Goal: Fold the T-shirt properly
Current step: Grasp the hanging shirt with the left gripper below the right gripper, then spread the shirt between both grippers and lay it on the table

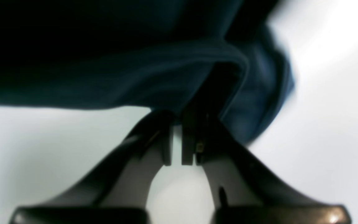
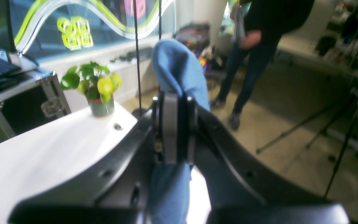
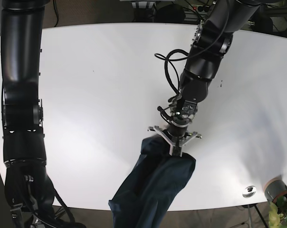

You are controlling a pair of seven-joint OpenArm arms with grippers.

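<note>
- Gripping a fold of the T-shirt [image 1: 154,77], the left claw [image 1: 177,146] has its jaws almost together, with only a thin slit of bright worktop [image 1: 42,149] showing between the pads lower down; the dark blue cloth passes over the tips and bunches to their right in the left wrist view.
- From the base view, the left claw [image 3: 176,148] points down at the top edge of the T-shirt [image 3: 153,190], meeting the cloth at its upper end.
- Below the left claw in the base view, the T-shirt is held up between the two claws as a long, crumpled dark band that runs down and to the left past the near edge of the worktop.
- Above the left claw rises its arm [image 3: 205,57], with a black cable looping beside the wrist.
- The right claw [image 2: 176,102] is closed on a strip of blue cloth, the T-shirt [image 2: 179,68], which stands up in a rounded fold above the pads and hangs down again beneath them.
- Beyond the right claw in its wrist view sits a potted plant [image 2: 95,87] on the corner of the worktop [image 2: 42,155], left of the claw, with a black case [image 2: 26,105] further left.
- To the right of the right claw, a person [image 2: 256,46] in dark clothes stands on the floor, apart from the worktop.
- The right arm [image 3: 22,95] stands along the left side of the base view, well apart from the left claw; its claw is out of that view.
</note>
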